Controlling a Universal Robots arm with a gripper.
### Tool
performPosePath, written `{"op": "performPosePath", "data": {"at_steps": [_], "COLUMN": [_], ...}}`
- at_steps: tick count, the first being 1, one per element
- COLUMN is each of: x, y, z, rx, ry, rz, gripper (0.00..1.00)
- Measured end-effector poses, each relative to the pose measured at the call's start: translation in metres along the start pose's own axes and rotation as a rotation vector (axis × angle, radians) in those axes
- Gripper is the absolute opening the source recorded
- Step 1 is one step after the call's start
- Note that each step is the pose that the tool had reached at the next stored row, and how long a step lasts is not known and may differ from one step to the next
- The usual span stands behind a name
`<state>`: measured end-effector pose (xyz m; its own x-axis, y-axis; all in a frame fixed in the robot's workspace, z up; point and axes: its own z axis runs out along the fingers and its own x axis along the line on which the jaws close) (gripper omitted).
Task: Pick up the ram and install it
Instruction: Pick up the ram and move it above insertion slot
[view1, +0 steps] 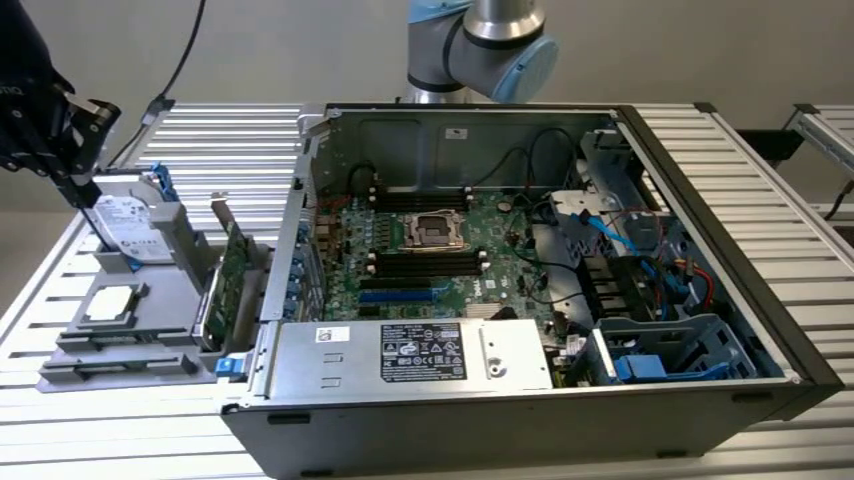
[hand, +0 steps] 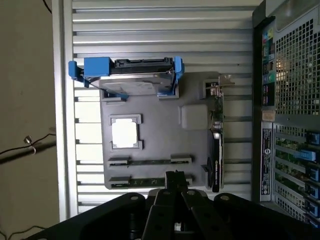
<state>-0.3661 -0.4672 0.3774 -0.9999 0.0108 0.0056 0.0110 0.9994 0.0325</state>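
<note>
Over grey plastic tray's (hand: 152, 137) edge, black gripper (hand: 175, 176) hovers clenched, empty — thin green ram stick (hand: 149, 162) prob. light, stiff, fragile; grip by long edges.

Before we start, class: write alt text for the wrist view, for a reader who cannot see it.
A shut claw hovers over a grey tray, its tip nearest a ram stick. The tray also holds a hard drive, a processor chip and a green card; a computer case stands beside it.

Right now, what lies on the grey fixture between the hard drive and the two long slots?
The silver processor in its square seat; both views show it.
</note>
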Motion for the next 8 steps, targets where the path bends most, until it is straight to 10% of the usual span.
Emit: {"op": "performPosePath", "data": {"at_steps": [8], "x": [0.0005], "y": [0.0], "z": [0.0003], "rx": [0.0016], "ry": [0.005], "rz": [-0.144], "gripper": [0.11]}}
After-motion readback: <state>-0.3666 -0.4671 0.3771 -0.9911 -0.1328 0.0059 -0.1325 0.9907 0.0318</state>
